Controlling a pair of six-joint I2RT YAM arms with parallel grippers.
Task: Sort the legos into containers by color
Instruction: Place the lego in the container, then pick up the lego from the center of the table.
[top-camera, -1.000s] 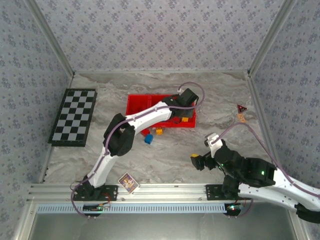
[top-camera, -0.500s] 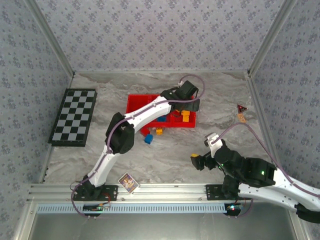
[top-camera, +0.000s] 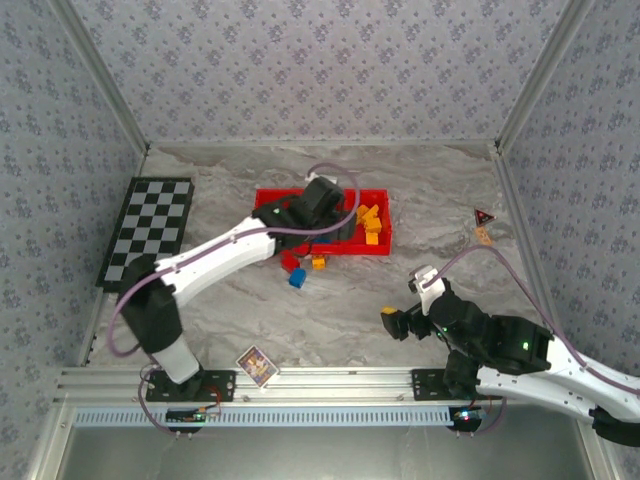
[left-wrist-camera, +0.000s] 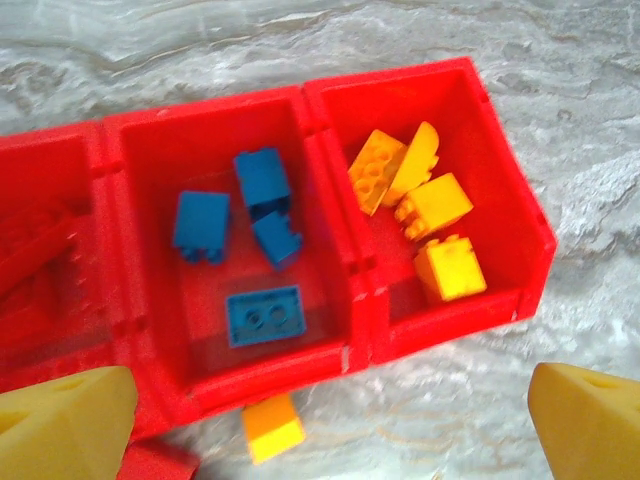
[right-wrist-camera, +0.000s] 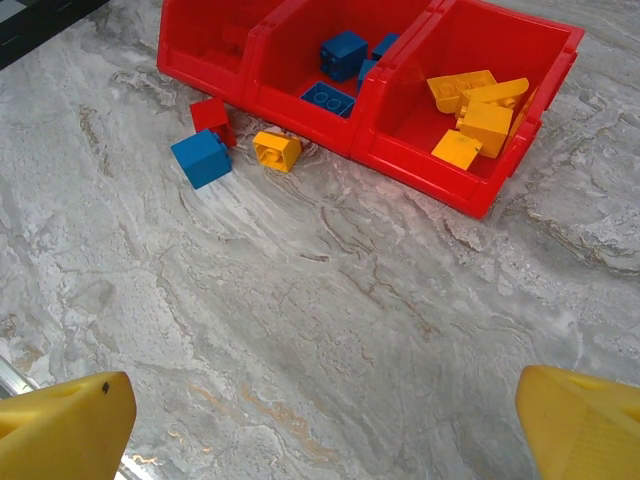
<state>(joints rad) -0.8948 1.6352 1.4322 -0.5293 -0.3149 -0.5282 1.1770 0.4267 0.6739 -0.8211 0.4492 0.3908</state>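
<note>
Hovering open above tray (left-wrist-camera: 450, 328) near rim, left gripper (left-wrist-camera: 325, 428)

Red tray (right-wrist-camera: 455, 195) is holding orange legos (right-wrist-camera: 487, 122) rightmost, blue legos (right-wrist-camera: 343, 52) centrally; red brick (right-wrist-camera: 211, 116), blue brick (right-wrist-camera: 201, 157), orange brick (right-wrist-camera: 277, 150) are lying loose alongside.

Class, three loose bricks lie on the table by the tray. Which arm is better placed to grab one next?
Left. The left fingers hang open over the tray, the yellow brick in view between them; the right fingers sit much farther from every brick.
</note>
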